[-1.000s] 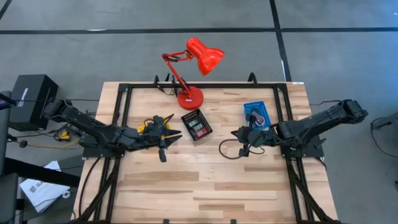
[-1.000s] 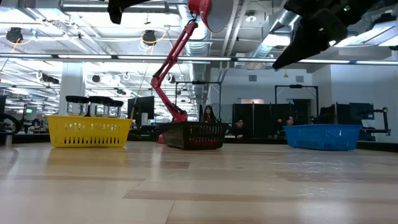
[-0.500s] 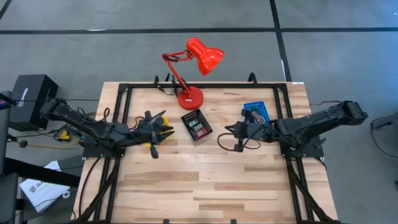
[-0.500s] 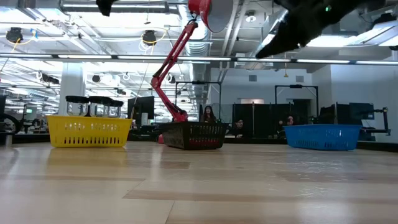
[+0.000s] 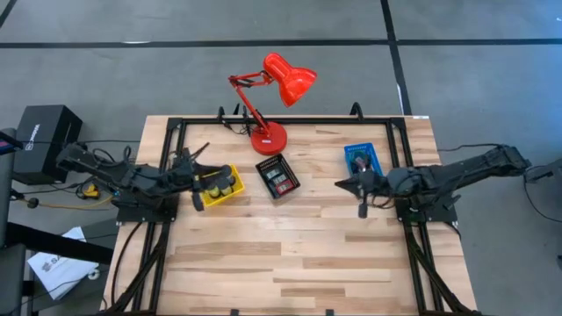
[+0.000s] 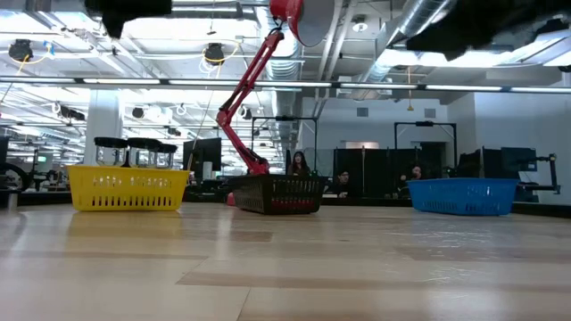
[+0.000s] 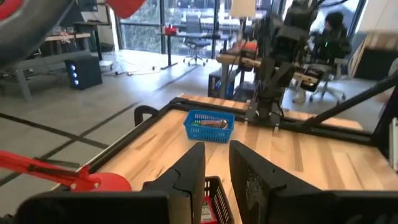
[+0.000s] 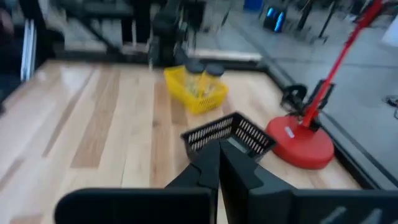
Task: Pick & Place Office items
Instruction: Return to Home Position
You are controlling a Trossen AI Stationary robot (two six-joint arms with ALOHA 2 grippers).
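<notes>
Left gripper [image 7: 216, 152]: fingers narrowly apart, empty, high above yellow tray [image 6: 129, 189].
Right gripper [image 8: 219, 152]: fingers together, empty, near blue tray [image 6: 464, 196].
Office items: black cylinders [image 6: 134, 152] in yellow tray; red piece [image 5: 278, 178] in black tray [image 6: 281, 194]; watch [image 7: 208, 123] in blue tray.
Step, as judged: homing. The next move calls for folding both arms back, clear of the trays.
</notes>
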